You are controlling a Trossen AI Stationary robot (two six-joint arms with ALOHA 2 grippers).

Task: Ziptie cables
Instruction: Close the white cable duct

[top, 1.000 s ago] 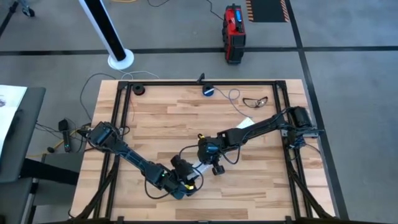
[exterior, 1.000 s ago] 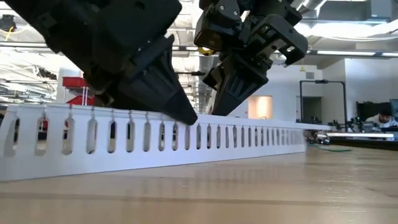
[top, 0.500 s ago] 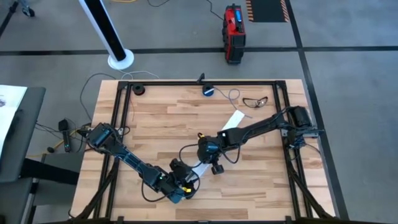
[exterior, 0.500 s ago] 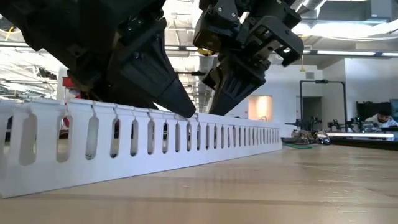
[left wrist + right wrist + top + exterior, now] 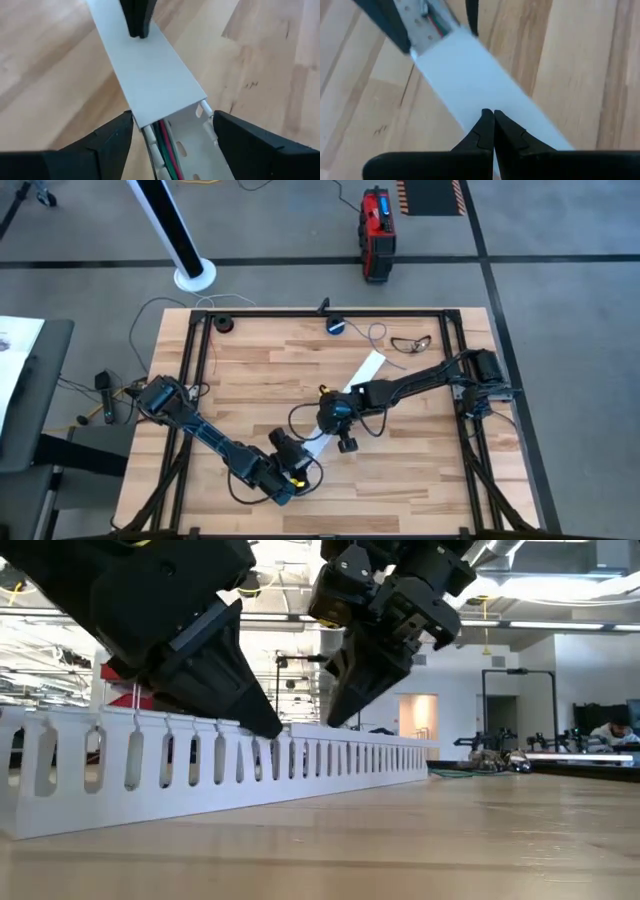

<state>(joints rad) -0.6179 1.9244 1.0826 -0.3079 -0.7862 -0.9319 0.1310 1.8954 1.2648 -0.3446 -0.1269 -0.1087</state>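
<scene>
A long white slotted duct [image 5: 345, 402] lies slantwise on the wooden table, with a flat white cover [image 5: 145, 75] on top. Red, green and dark cables [image 5: 162, 145] lie inside it and show where the cover ends. At the duct's near end, my left gripper [image 5: 170, 127] is open with a finger on either side of the duct. Farther along, my right gripper [image 5: 488, 125] is shut, its tips on the cover. In the low view the left gripper [image 5: 262, 725] and the right gripper [image 5: 340, 710] both come down onto the duct's top edge. My left gripper's fingers [image 5: 112, 137] stand close against the two side walls of the duct's near end; whether they touch, I cannot tell. My right gripper presses its shut fingertips [image 5: 485, 122] down on the cover's flat top [image 5: 470, 90], slanting down from above. The duct rests on the table.
A round blue-black device [image 5: 335, 326] with a pale cord sits at the far edge, a thin dark loop [image 5: 410, 342] to its right, and a small black round thing [image 5: 222, 324] at the far left corner. Bare wood lies left and right of the duct.
My right gripper has moved a little toward the table's far edge. The duct has turned on the table: its far end has swung toward the far left while its near end stayed between my left gripper's fingers.
</scene>
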